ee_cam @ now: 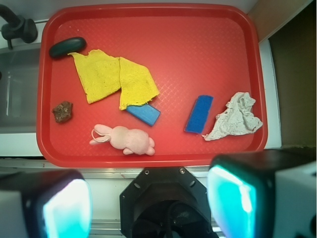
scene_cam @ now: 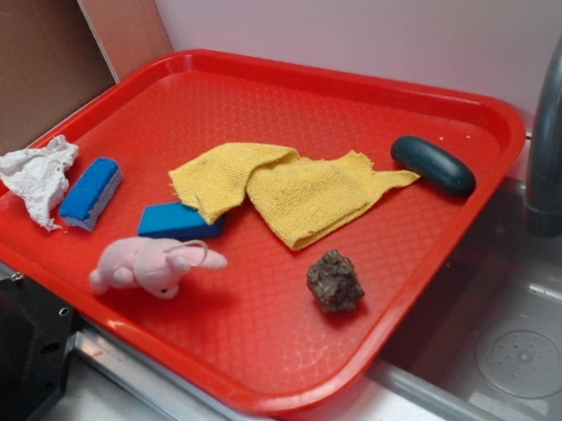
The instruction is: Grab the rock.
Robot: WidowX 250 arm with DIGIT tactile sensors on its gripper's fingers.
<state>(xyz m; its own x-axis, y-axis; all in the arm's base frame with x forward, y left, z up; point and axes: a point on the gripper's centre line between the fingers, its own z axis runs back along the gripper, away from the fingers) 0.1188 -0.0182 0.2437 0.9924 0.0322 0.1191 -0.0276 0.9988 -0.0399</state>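
The end effector (ee_cam: 148, 208) hangs high above the near edge of the red plastic tray (ee_cam: 148, 20), its two pale, teal-lit fingers (ee_cam: 233, 198) spread wide apart with nothing between them. Nothing has been approached yet, so the step in hand looks like the very start: locating the target and beginning the reach.

The small dark brown-grey rock with a rough, bumpy surface (ee_cam: 63, 111) (scene_cam: 335, 280) lies on the tray floor, forward and well off to the left of the end effector in the wrist view, near the tray's left rim and the grey sink (scene_cam: 536, 344) beyond it. It sits alone: the crumpled yellow knitted cloth (ee_cam: 111, 79) is near but apart from it, the smooth dark teal oval bar (ee_cam: 67, 47) lies farther ahead, and the pink plush rabbit (ee_cam: 126, 139) lies closer to the end effector, between it and the tray's middle.

The next move likely calls for travelling forward and left until the open fingers straddle the rock, then descending straight down, keeping clear of the tray rim and the rabbit. The jagged shape may need a centred grip to avoid slipping.
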